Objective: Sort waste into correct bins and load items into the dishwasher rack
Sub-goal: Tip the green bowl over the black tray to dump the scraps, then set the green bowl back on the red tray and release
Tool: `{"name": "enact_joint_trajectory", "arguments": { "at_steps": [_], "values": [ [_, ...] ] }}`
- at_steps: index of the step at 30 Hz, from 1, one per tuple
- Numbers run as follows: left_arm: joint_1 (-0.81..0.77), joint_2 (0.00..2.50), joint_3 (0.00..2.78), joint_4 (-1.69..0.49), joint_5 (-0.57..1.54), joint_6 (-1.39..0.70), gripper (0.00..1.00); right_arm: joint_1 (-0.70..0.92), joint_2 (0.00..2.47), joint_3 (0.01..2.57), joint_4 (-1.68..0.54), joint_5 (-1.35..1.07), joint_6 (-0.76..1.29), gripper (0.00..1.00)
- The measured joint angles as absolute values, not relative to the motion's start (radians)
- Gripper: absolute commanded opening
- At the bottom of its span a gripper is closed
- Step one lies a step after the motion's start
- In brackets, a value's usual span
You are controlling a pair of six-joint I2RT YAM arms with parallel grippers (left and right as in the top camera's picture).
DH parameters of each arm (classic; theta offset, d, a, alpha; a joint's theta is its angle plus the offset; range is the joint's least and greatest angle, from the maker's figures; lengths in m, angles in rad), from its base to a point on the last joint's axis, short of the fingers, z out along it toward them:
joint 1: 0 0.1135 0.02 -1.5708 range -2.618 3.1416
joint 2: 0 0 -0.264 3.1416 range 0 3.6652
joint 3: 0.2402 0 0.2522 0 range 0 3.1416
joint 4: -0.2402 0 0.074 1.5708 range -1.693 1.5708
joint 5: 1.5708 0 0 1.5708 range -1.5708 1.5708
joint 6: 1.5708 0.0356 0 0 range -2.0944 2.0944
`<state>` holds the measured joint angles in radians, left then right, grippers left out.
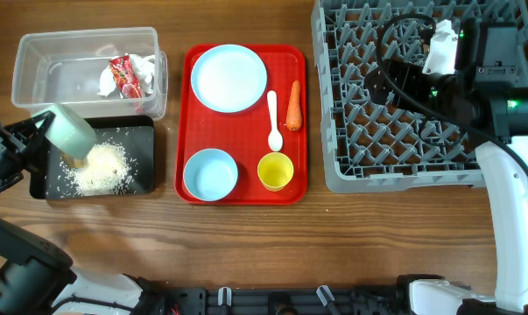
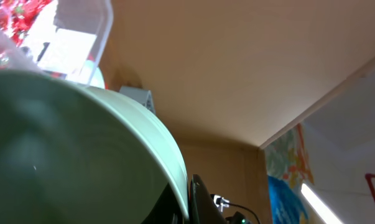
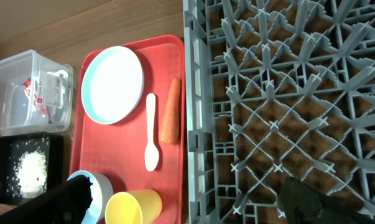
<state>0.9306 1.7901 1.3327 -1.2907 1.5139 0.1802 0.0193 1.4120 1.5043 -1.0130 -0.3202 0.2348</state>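
My left gripper [image 1: 46, 125] is shut on the rim of the mint-green bowl [image 1: 72, 129] and holds it tilted over the black tub [image 1: 143, 131], where white rice [image 1: 97, 169] lies in a pile. The bowl fills the lower left of the left wrist view [image 2: 81, 155]. The clear tub [image 1: 36, 52] holds the red-and-white wrapper [image 1: 123, 74] and white tissue [image 1: 108, 83]. The red tray [image 1: 189, 122] carries the pale blue plate [image 1: 228, 78], white spoon [image 1: 274, 118], carrot [image 1: 293, 105], pale blue bowl [image 1: 210, 173] and yellow cup [image 1: 275, 171]. My right gripper [image 3: 193, 208] is open and empty above the grey rack [image 1: 404, 131].
The rack holds nothing and fills the right side up to the table's far edge. The right arm's cables [image 1: 412, 83] lie across the rack. Bare wood runs along the table's front [image 1: 264, 245]. I see a brown food scrap.
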Motion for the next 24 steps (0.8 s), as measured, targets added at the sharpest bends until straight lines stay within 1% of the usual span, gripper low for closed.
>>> {"name": "enact_joint_trajectory", "arguments": {
  "at_steps": [7,10,13,16,18,19,20,22,24],
  "values": [
    [0.926,1.790,1.333,-1.295,1.536,0.183,0.04,0.019,1.412,1.504,-1.013,-0.320,0.235,1.00],
    [0.892,1.774,1.334,-1.295,1.539,0.183,0.04,0.019,1.412,1.504,-1.013,-0.320,0.235,1.00],
    [0.796,1.710,1.371,-1.291,1.541,0.213,0.04,0.019,1.412,1.504,-1.012,-0.320,0.235,1.00],
    [0.626,1.600,1.416,-1.172,1.521,0.250,0.04,0.019,1.412,1.504,-1.010,-0.320,0.244,1.00],
    [0.459,1.534,1.435,-1.066,1.409,0.240,0.04,0.019,1.412,1.504,-1.008,-0.320,0.250,1.00],
    [0.362,1.517,1.439,-1.028,1.309,0.209,0.04,0.019,1.412,1.504,-1.008,-0.320,0.250,0.99],
    [0.297,1.513,1.440,-1.009,1.217,0.168,0.04,0.019,1.412,1.504,-1.009,-0.320,0.250,1.00],
    [0.125,1.526,1.440,-0.962,0.921,0.068,0.04,0.019,1.412,1.504,-1.009,-0.319,0.250,1.00],
    [-0.023,1.555,1.440,-0.934,0.704,0.004,0.04,0.019,1.412,1.504,-1.010,-0.318,0.250,0.99]
  ]
}}
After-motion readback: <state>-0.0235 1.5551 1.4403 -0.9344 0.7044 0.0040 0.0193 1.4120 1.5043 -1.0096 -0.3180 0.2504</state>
